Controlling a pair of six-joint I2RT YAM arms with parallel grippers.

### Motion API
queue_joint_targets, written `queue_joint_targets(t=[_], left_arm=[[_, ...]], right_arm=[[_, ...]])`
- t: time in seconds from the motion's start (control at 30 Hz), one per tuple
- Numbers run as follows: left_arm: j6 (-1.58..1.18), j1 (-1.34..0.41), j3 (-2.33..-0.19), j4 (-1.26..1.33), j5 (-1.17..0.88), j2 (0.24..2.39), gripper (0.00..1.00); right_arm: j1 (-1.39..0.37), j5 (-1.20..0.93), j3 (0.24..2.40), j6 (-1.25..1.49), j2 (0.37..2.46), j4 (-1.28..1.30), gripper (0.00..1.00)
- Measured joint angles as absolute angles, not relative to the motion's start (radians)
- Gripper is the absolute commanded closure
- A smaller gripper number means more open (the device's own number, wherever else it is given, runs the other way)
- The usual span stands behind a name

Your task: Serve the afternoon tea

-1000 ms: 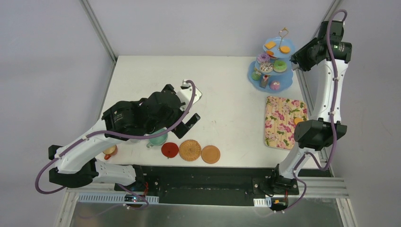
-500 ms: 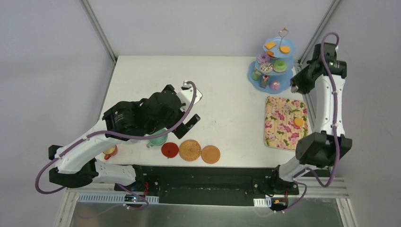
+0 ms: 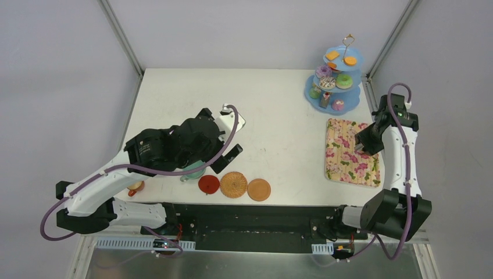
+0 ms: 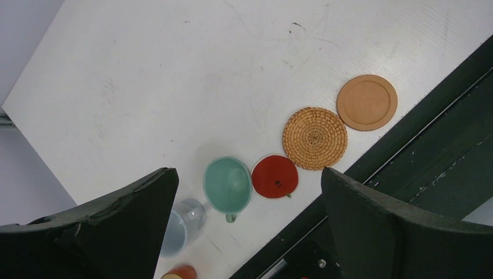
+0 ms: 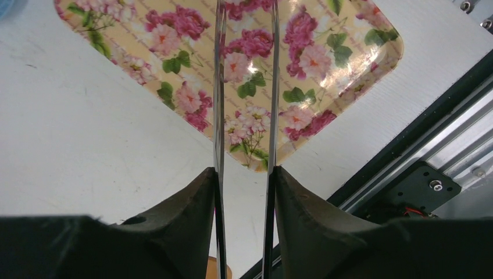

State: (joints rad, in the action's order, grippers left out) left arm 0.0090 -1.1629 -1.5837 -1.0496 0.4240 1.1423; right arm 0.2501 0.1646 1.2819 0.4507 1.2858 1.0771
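Observation:
My left gripper (image 4: pixel 247 192) hangs open above the mint green cup (image 4: pixel 228 183), which stands just left of the red coaster (image 4: pixel 275 176). A woven coaster (image 4: pixel 314 138) and a tan coaster (image 4: pixel 367 102) continue the row. The grey-blue cup (image 4: pixel 185 224) and the orange cup (image 4: pixel 179 272) stand nearer the table's edge. The light-blue stand (image 3: pixel 308 93) at the back right carries donuts (image 3: pixel 344 81) and biscuits. My right gripper (image 5: pixel 244 174) is shut on the metal tongs (image 5: pixel 220 87), whose two blades reach out over the floral tray (image 5: pixel 174 64); their tips are out of frame.
From above, my left arm (image 3: pixel 168 148) hides the grey-blue cup and part of the mint green cup (image 3: pixel 192 172). The floral tray (image 3: pixel 340 145) lies at the right edge, with my right gripper (image 3: pixel 363 145) over it. A black rail (image 3: pixel 256 218) runs along the near edge.
My right arm has swung down from beside the stand to over the floral tray, covering the orange biscuit lying there. My left arm has hardly moved.

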Motion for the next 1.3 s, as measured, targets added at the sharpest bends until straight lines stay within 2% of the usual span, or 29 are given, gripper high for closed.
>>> queue_joint_targets(t=[0.27, 1.3], left_arm=[[0.015, -1.163, -1.568, -1.042, 0.425, 1.123, 0.0], [0.016, -1.163, -1.559, -1.033, 0.428, 1.124, 0.0]], right_arm=[[0.267, 0.18, 1.199, 0.488, 1.285, 1.023, 0.54], [0.271, 0.206, 1.201, 0.476, 1.4, 0.972, 0.51]])
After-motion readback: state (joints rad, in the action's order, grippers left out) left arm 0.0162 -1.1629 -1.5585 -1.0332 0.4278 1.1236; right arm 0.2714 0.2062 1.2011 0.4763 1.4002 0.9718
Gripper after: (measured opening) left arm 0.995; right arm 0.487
